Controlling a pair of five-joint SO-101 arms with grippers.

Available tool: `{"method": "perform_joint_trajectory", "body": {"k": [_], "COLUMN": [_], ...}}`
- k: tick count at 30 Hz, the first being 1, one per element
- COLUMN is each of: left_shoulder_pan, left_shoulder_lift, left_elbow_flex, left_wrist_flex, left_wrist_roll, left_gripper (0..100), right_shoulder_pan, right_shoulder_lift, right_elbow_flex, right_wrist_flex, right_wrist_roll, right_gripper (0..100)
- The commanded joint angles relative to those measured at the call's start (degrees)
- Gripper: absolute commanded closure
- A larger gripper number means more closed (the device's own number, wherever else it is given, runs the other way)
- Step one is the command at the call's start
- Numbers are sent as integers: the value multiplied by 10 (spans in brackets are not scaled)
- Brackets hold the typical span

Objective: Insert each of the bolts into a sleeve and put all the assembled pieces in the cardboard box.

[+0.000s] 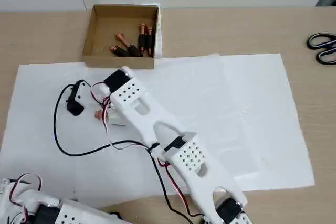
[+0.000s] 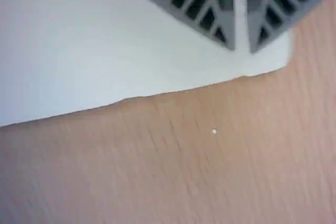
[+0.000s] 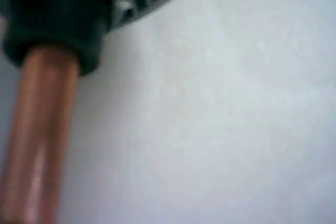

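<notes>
While the left gripper (image 2: 242, 50) sits parked at the near left corner, over the paper (image 1: 252, 103) edge and bare table (image 2: 210, 156), the risk is all with the right arm. Main risk: the bolt (image 3: 37, 140) sticks far out of the dark sleeve (image 3: 52, 19), and if the grip is on the sleeve alone, a tilt or jolt on the way to the box could let the bolt slide out. Second risk: the cardboard box (image 1: 121, 62) stands just beyond the right gripper (image 1: 103, 113) with a raised front wall, so a low carry could knock the piece on the rim or shove the box. Third: a release short of the wall drops the piece on the paper, not inside. Several assembled pieces (image 1: 131, 45) already lie in the box, bunched toward its right side, so a new one may land on them and bounce. Tools: the left jaws are drawn almost together, a thin slit between, nothing held, nothing touched. The right jaws look clamped on the sleeve, bolt pointing away from the wrist; whether the piece touches the paper, cannot tell. Scissors (image 1: 323, 45) lie at the far right table edge, well apart from everything.
</notes>
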Motion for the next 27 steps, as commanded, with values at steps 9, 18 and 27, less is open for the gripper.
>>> {"method": "perform_joint_trajectory", "body": {"k": [9, 18, 27], "left_shoulder_pan": [34, 208, 400], "left_shoulder_lift": [-7, -7, -7], "left_elbow_flex": [-31, -111, -121], "left_wrist_flex": [7, 100, 104], "left_wrist_roll": [0, 1, 1], "left_gripper": [994, 994, 994], "right_shoulder_pan": [-17, -5, 11], "right_shoulder_lift": [-51, -127, -171], "right_elbow_flex": [-38, 52, 187], "right_wrist_flex": [17, 23, 24], "right_wrist_roll": [-43, -46, -46], "right_gripper": [995, 995, 995]}}
